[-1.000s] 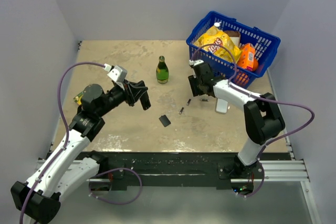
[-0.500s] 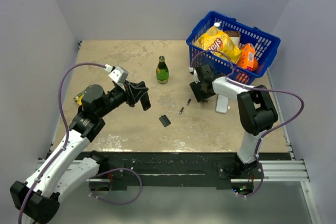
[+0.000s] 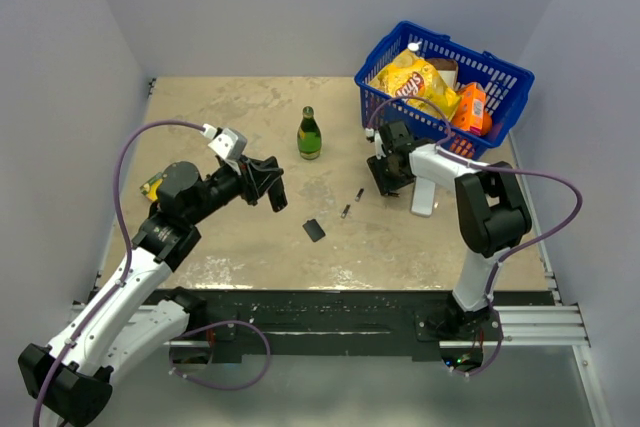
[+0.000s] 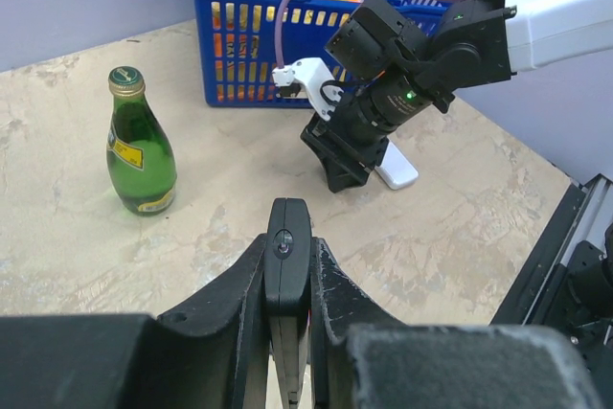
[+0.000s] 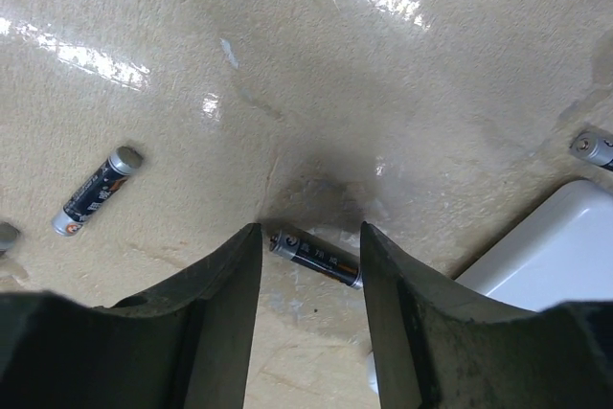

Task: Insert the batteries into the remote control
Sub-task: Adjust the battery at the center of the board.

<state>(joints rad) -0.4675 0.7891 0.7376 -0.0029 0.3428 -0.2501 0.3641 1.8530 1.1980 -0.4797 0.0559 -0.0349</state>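
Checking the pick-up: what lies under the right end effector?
A battery lies on the table between the open fingers of the right end effector. Whatever the fingers cover is hidden.

The mottled beige table carries a green bottle standing upright near its middle and a blue basket at the far right corner. A flat white device lies near the basket, with loose batteries scattered just beside it. A small black cover piece lies apart from these, nearer the front edge
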